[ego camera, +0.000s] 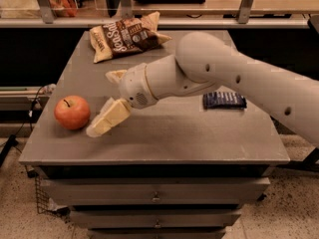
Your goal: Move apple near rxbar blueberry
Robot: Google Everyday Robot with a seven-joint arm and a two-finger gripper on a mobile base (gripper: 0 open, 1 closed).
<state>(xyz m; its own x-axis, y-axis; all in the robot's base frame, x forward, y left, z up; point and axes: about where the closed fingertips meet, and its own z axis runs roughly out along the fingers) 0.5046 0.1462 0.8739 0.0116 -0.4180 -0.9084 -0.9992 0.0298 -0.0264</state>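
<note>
The red-orange apple [72, 112] sits on the grey table [164, 138] near its left edge. The navy-blue rxbar blueberry [224, 100] lies flat at the table's right side, partly behind my white arm. My gripper [101, 103] reaches in from the right and is just right of the apple. It is open and empty. One cream finger [108, 117] points down-left with its tip close beside the apple. The other finger [115, 75] is further back.
A brown-and-cream chip bag [127, 36] lies at the table's back left. A shelf with rails [164, 19] runs behind the table. Drawers [154, 198] sit under the table top. My arm [239, 83] spans the table's middle and right.
</note>
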